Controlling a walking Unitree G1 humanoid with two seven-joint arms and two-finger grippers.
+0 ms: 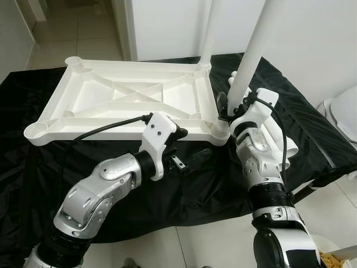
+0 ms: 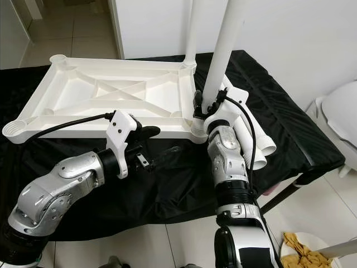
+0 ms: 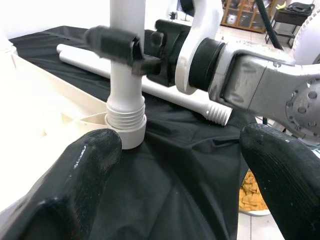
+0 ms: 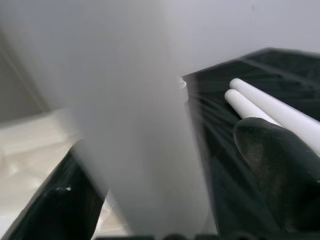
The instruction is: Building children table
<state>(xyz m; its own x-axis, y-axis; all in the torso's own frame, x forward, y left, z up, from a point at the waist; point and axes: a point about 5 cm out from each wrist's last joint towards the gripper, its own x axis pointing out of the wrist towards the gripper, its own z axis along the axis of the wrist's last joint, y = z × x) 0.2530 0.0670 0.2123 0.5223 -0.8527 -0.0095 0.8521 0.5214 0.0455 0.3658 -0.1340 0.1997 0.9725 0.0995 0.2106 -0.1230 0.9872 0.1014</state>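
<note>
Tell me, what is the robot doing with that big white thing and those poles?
It is building a little table. The white tabletop lies upside down on a black cloth. The right gripper is open around a white leg standing upright in the near corner socket, where its screw thread still shows. Another leg already stands at the far corner. The left gripper waits open nearby. Two spare legs lie on the cloth.

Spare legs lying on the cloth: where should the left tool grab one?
Take a spare leg mid-shaft, from above, fingers across its round body. It lies flat on the black cloth beside a second leg, so side access is tight; avoid the threaded end.
</note>
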